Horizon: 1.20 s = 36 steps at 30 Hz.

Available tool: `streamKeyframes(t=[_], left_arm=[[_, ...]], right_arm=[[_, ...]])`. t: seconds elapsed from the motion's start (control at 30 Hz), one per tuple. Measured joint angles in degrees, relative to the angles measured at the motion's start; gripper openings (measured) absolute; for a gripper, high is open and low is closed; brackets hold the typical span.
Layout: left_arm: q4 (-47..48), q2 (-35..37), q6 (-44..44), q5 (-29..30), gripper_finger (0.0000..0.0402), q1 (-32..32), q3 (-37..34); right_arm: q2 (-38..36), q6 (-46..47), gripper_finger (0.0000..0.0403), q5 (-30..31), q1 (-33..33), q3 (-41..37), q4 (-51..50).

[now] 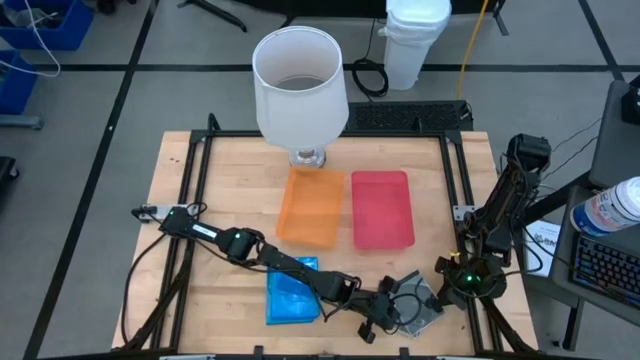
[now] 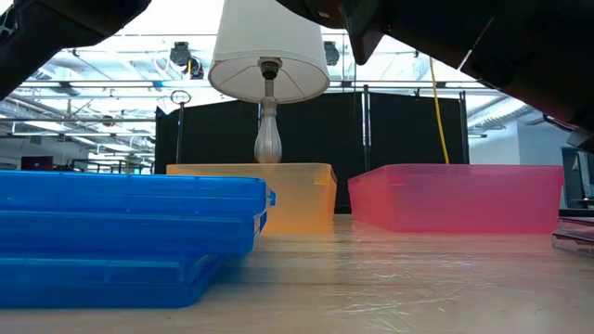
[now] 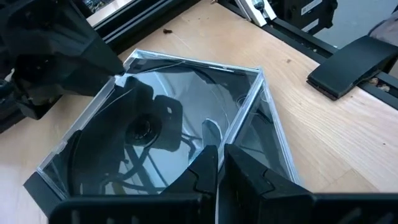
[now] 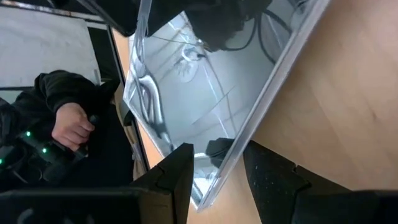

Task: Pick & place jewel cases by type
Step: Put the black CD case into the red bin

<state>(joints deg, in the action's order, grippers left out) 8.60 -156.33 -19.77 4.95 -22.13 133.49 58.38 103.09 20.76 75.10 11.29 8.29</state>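
Note:
A clear jewel case (image 3: 180, 106) with a silvery disc lies on another clear case (image 1: 428, 312) near the table's front right; the lower one rests flat on the wood. My left gripper (image 3: 221, 165) reaches across the front, shut, its tips over the top case's edge. My right gripper (image 4: 217, 177) is part open around the far corner of that case. Blue jewel cases (image 1: 292, 296) lie stacked at the front centre; in the low view the blue cases (image 2: 121, 232) fill the left foreground. My left gripper's shut fingertips (image 3: 208, 163) lie over the top case's side edge (image 3: 233, 127), slanting down from the table's left; I cannot tell whether they touch it. My right gripper has the top clear case's corner (image 4: 219, 163) between its two fingers, which are still part open. In the left wrist view that gripper covers the corner (image 3: 124, 70).
An orange tray (image 1: 310, 207) and a red tray (image 1: 382, 208) sit side by side mid-table, with a white lamp (image 1: 300, 80) behind them. A person's hand (image 4: 69, 127) shows beyond the table's edge. Black frame rails (image 1: 195, 200) border the wood.

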Motion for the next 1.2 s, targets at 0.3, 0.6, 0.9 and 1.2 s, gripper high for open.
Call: streamKeyframes(t=[0.3,0.6,0.9,1.2], left_arm=[[-2.3,-0.2,0.4,0.9,0.0035,0.5,0.0],[-2.7,-0.2,0.5,1.0,0.0035,1.0,-0.1],[-7.6,-2.4,0.8,0.3,0.0035,0.9,0.0],[-8.8,-2.3,-2.7,2.6,0.0035,0.2,0.0]], right_arm=[[0.0,-2.5,0.0132,-0.2,0.0,0.0,1.1],[0.0,-6.4,0.0131,-0.2,0.1,0.0,3.1],[-0.1,-8.2,0.0083,0.3,0.0,0.0,3.8],[-0.8,-9.0,0.005,0.4,0.0,0.0,4.2]])
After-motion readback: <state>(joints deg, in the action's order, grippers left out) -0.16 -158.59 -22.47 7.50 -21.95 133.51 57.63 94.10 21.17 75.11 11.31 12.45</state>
